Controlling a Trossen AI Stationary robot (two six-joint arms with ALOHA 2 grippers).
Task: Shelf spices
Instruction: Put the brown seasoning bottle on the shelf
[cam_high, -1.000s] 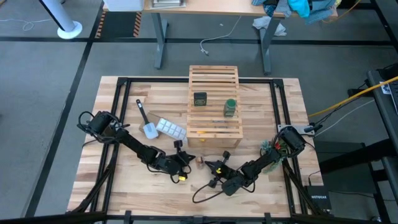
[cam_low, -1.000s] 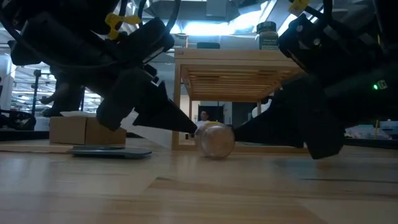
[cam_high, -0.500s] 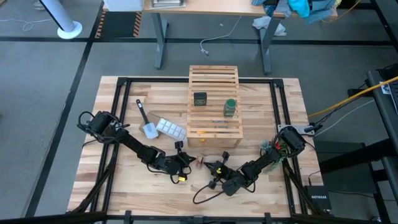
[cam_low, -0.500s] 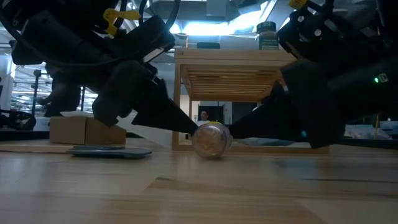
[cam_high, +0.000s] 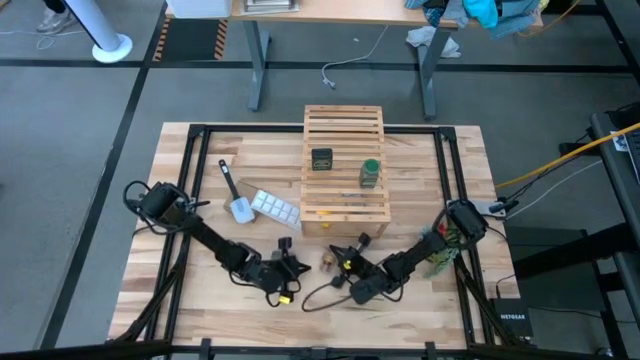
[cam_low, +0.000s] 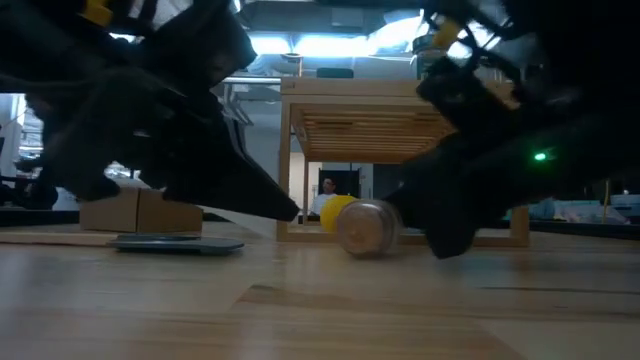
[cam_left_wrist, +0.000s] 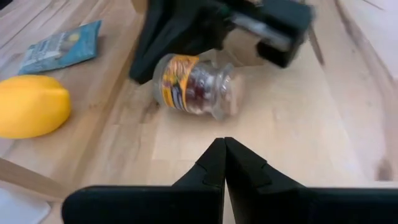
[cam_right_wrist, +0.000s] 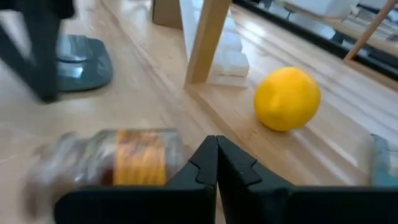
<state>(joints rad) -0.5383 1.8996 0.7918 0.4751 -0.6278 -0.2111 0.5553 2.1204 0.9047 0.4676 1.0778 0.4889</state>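
The tiny clear jar (cam_high: 330, 258) with brownish contents and a yellow label lies on its side on the table, just in front of the wooden shelf (cam_high: 345, 170). A dark boxy jar (cam_high: 322, 158) and a green jar (cam_high: 370, 172) stand on the shelf's slats. My left gripper (cam_left_wrist: 224, 144) is shut, with its tips a short way off the jar on the jar's left. My right gripper (cam_right_wrist: 216, 143) is shut and lies against the jar (cam_right_wrist: 124, 165) from the right. My right gripper touches the clear jar with the outer side of one shut finger (cam_right_wrist: 196, 165), at the jar's labelled end (cam_right_wrist: 155, 163). The fingers come slanting down from the table's near right. The jar lies on its side on the tabletop (cam_low: 368, 228).
A yellow lemon (cam_right_wrist: 287, 98) sits under the shelf behind the jar. A white ice-cube tray (cam_high: 274, 207) and a handled brush (cam_high: 235, 195) lie left of the shelf. A flat dark pad (cam_low: 180, 243) and a cardboard box (cam_low: 140, 210) are at the left. A blue packet (cam_left_wrist: 62, 43) lies near the lemon.
My left gripper has drawn back toward the table's near edge, off the jar, and a gap now shows between them. The jar has rolled a little toward the table's right. My right gripper has swung slightly toward the shelf and stays beside the jar. Both stay shut.
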